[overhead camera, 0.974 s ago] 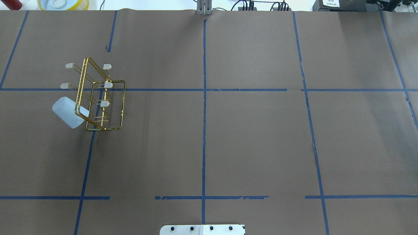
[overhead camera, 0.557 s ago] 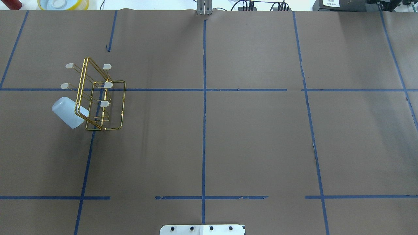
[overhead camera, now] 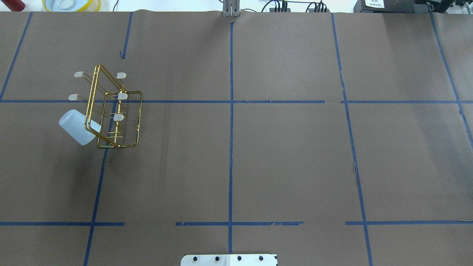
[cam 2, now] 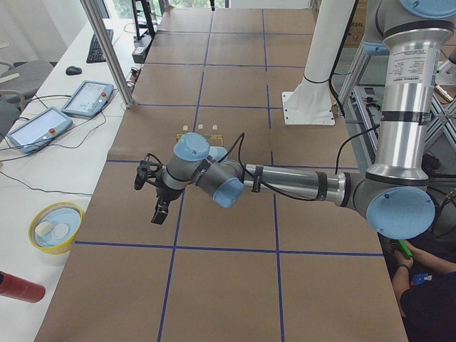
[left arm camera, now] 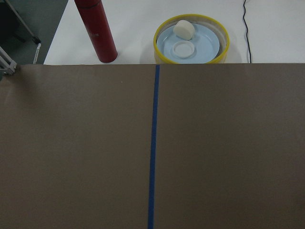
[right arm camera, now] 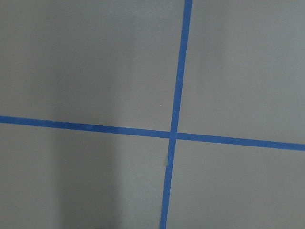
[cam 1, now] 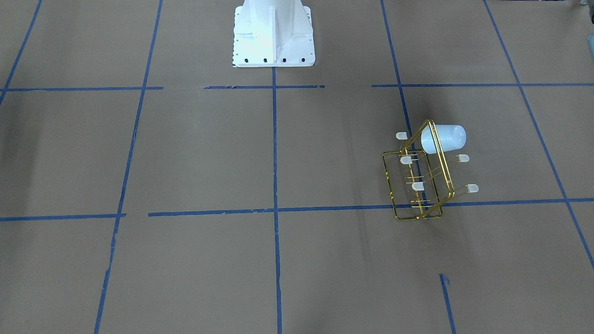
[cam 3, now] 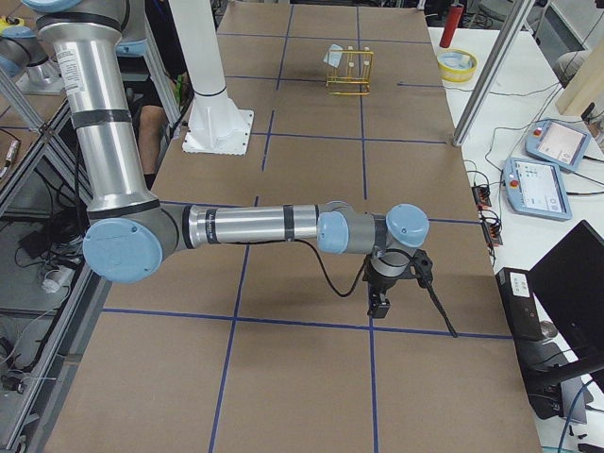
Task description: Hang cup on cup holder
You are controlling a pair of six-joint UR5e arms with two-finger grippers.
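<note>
**A:** Where is the cup?

**B:** At the left of the overhead view, the pale blue cup [overhead camera: 77, 127] sits tilted over a prong of the gold wire cup holder [overhead camera: 118, 117]. Its mouth faces the frame, and it is off the brown surface [overhead camera: 258, 147].

**A:** And the end effectors?

**B:** The left end effector [cam 2: 157, 212] and the right end effector [cam 3: 377, 304] show only in the side views, well apart from the rack. Their fingers are wide apart.

**A:** Which step is this?

**B:** The hanging looks done. You likely need only confirm the cup is seated.
</note>
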